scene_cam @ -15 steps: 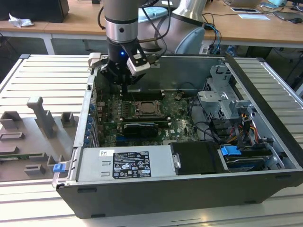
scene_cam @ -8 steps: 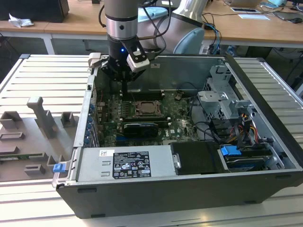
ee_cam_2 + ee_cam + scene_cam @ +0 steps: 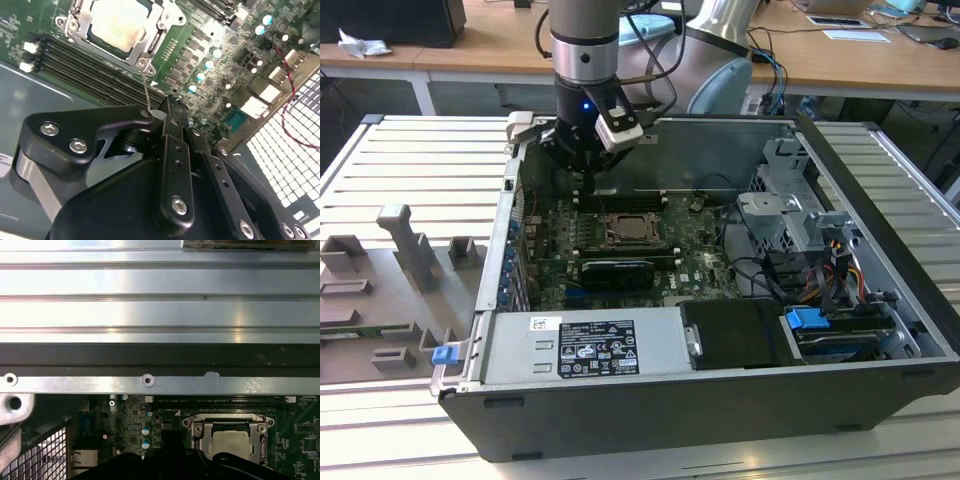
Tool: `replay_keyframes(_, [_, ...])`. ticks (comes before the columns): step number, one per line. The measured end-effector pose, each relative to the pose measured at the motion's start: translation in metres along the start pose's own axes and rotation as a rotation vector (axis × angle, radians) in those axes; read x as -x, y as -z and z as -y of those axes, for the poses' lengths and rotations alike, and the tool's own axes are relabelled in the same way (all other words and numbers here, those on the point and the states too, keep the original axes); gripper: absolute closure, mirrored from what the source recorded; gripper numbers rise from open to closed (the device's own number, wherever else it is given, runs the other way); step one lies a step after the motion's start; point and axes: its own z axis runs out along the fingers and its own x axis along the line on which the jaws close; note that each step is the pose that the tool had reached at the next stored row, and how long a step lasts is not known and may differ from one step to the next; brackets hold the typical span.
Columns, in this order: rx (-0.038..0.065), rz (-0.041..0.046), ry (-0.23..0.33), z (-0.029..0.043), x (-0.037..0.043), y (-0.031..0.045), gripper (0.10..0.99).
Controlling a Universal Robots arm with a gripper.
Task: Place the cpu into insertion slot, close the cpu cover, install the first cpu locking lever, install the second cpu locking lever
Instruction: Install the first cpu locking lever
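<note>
Pincer of the arm hangs inside the open computer case, above the far edge of the green circuit board, a little behind the insertion slot in the exterior view. In the second wrist view its black fingers lie pressed together with no gap between them and nothing held, their tips just short of the socket's near corner. That case rests on a ribbed metal surface, with a grey fixture block lying to the exterior view's left of it. Within the case, a grey power supply sits along the near wall and a metal drive cage stands toward the exterior view's right. Long black memory slots run beside the socket. On the board, the cpu cover lies flat over the socket, its silver frame surrounding the centre window. Inside that window sits the cpu, its pale metal face up and level in the insertion slot, also seen in the first wrist view. A thin wire lever runs from the cover's corner toward the fingertips.
</note>
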Motion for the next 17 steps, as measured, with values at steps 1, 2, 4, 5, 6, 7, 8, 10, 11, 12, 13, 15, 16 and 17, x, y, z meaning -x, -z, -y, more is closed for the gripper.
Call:
replay_keyframes(1, [0.0,0.0,0.0,0.0,0.0019,0.0,0.98])
replay_keyframes(2, [0.0,0.0,0.0,0.0,0.0039,-0.0001,0.98])
replay_keyframes(4, [0.0,0.0,0.0,-0.0001,0.0071,-0.0004,0.98])
replay_keyframes(5, [0.0,0.0002,0.0,-0.0002,0.0102,-0.0008,0.98])
replay_keyframes(6, [0.0,0.0001,0.0,-0.0003,0.0132,-0.001,0.98])
replay_keyframes(7, [0.0,0.0,0.0,-0.0005,0.018,-0.0014,0.98])
replay_keyframes(8, [0.0,0.0,0.0,-0.0005,0.0203,-0.0017,0.98])
replay_keyframes(10, [0.0,0.0,0.0,-0.0006,0.0264,-0.0026,0.98])
replay_keyframes(11, [0.0,0.0,0.0,-0.0006,0.0295,-0.0031,0.98])
replay_keyframes(12, [0.0,0.0,0.0,-0.0007,0.0351,-0.0039,0.98])
replay_keyframes(13, [0.0,0.0001,0.0,-0.0007,0.0394,-0.0045,0.98])
replay_keyframes(15, [0.017,-0.0002,0.0,-0.0007,0.0421,-0.0049,0.98])
replay_keyframes(16, [0.041,-0.0003,0.0,-0.0001,0.0422,-0.0052,0.98])
replay_keyframes(17, [0.052,-0.0003,0.0,0.0007,0.0422,-0.0054,0.98])
